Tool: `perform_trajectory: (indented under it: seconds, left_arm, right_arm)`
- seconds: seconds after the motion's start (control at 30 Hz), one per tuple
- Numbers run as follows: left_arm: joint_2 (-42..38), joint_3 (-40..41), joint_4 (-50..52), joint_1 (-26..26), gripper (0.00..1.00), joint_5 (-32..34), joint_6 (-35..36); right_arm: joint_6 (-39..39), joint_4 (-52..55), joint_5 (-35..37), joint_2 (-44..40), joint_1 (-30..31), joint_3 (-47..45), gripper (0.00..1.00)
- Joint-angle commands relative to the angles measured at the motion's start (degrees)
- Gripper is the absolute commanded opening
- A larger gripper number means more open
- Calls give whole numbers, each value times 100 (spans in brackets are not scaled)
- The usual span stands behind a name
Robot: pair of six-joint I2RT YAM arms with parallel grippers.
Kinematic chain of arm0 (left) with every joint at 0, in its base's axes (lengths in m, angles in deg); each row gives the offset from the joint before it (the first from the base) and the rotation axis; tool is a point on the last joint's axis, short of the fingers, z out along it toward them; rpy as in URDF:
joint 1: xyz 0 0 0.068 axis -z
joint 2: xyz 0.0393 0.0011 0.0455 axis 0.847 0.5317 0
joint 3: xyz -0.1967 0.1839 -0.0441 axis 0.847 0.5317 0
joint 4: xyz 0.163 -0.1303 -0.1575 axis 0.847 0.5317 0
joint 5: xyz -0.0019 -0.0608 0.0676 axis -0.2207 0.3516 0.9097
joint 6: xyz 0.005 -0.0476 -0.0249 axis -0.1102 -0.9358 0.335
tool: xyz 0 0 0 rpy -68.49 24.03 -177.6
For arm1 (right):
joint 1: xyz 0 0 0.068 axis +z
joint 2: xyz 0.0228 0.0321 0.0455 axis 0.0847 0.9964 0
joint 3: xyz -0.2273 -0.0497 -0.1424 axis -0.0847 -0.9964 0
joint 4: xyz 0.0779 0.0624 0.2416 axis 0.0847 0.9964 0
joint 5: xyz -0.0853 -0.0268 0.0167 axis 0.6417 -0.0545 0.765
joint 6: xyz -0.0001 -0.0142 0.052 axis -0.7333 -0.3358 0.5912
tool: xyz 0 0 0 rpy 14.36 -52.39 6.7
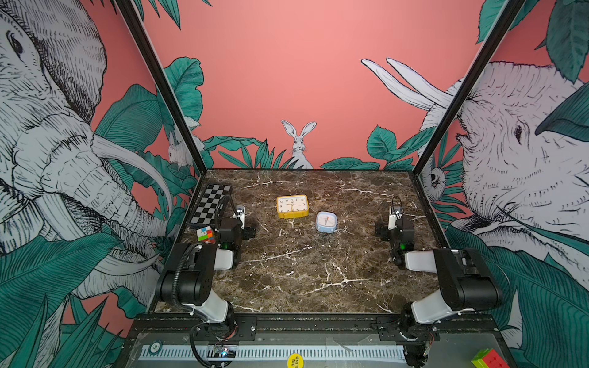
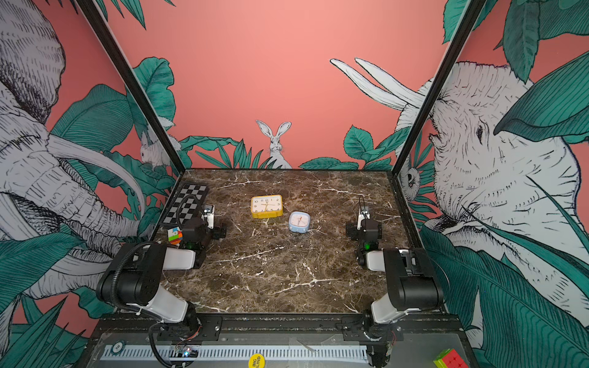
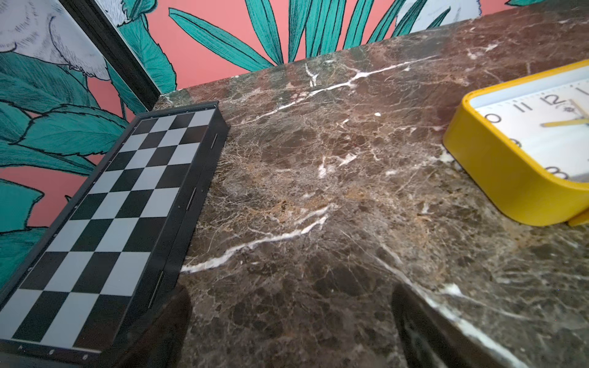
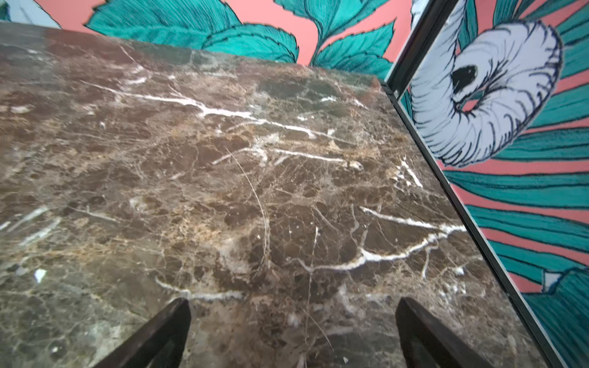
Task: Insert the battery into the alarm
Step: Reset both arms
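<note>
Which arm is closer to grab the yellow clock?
Probably left: the yellow clock sits nearer the left arm, jaws open, and shows in its wrist view; the right arm's sees only table.

You have a yellow alarm clock (image 1: 292, 206), dial showing, at the far middle of the marble bench (image 1: 318, 270), with a small blue alarm clock (image 1: 326, 222) just beside it, nearer the right arm (image 1: 459, 280). A folded chessboard (image 1: 210, 204) and a Rubik's cube (image 1: 205, 234) lie along the left edge, by the left arm (image 1: 191, 277).
</note>
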Motion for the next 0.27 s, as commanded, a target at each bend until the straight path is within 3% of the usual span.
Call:
perform_trajectory:
  seconds: [0.0,0.23]
  left_arm:
    - [-85,-104,-77,-51,99,-14,-108]
    - [-124,-65,-86,-60,99,-7,-114]
  right_arm:
    - [-51,-332,-66,9,-23,20,99]
    - [-43,-295,-76,-38,-26,11,98]
